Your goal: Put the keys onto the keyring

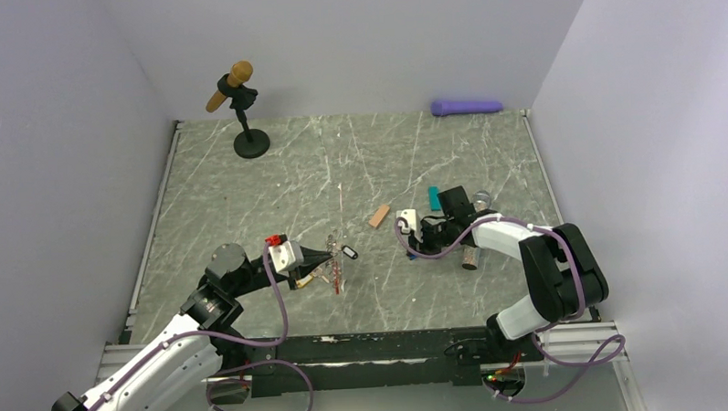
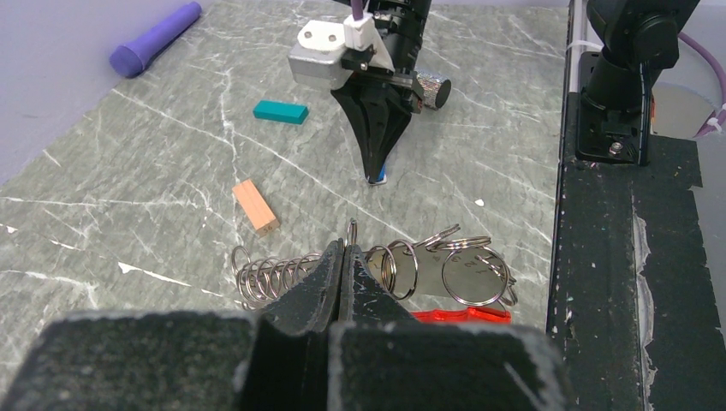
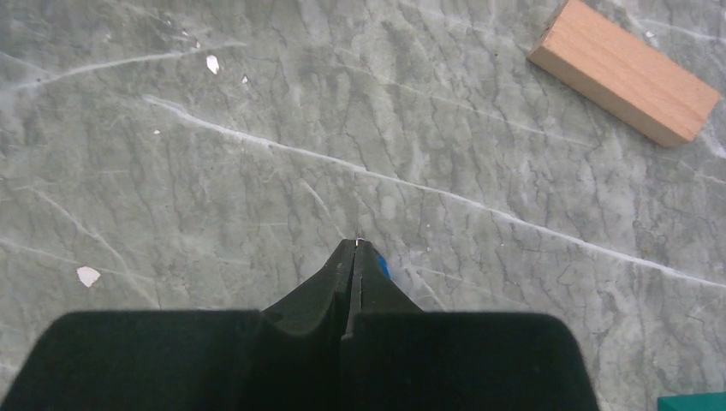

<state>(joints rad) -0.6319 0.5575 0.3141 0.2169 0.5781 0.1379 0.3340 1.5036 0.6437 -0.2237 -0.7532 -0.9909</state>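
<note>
So the left tool (image 2: 345,248) is clamped shut on the keyring (image 2: 467,276) chain, bottom middle of the left wrist view, with the red clip hanging from it. The right tool (image 3: 354,247), top centre there, is pinched shut on a blue key (image 3: 383,267).

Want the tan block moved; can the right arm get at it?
Probably yes: the tan block lies in the open near the right hand, nothing between, though that hand is shut on a blue-tagged key.
</note>
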